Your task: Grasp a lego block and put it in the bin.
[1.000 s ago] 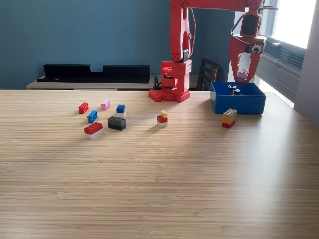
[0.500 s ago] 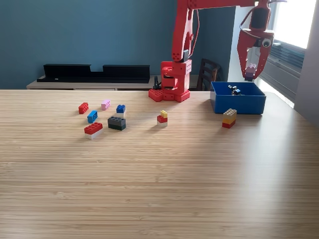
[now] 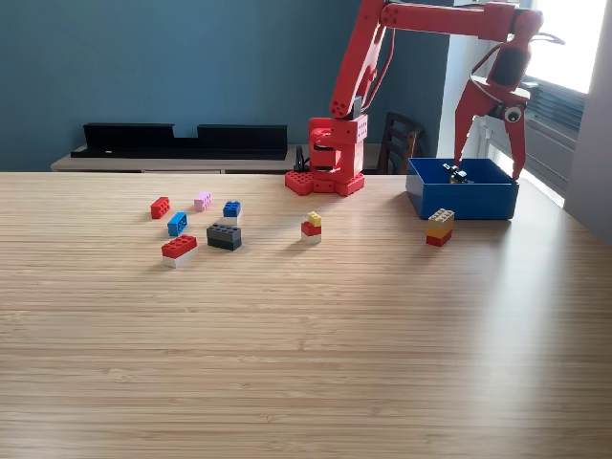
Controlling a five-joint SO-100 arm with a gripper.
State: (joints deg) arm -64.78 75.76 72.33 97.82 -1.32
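Gripper [image 3: 490, 163]: jaws spread wide, holding nothing, hanging over the bin at the exterior view's right.
Bin [image 3: 464, 202]: blue, right of centre frame, small pieces inside.
Blocks: tan-and-red stack [image 3: 440, 227] just in front of the bin; yellow-red block [image 3: 312, 226] mid-table; a cluster at left, among them a dark block [image 3: 224, 236].
Table [image 3: 306, 354]: light wood.

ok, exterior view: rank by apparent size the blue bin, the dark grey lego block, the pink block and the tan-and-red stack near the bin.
1. The rectangular blue plastic bin, by far.
2. The dark grey lego block and the tan-over-red stacked block: too close to rank.
3. The small pink lego block, though it sits farther from the camera.
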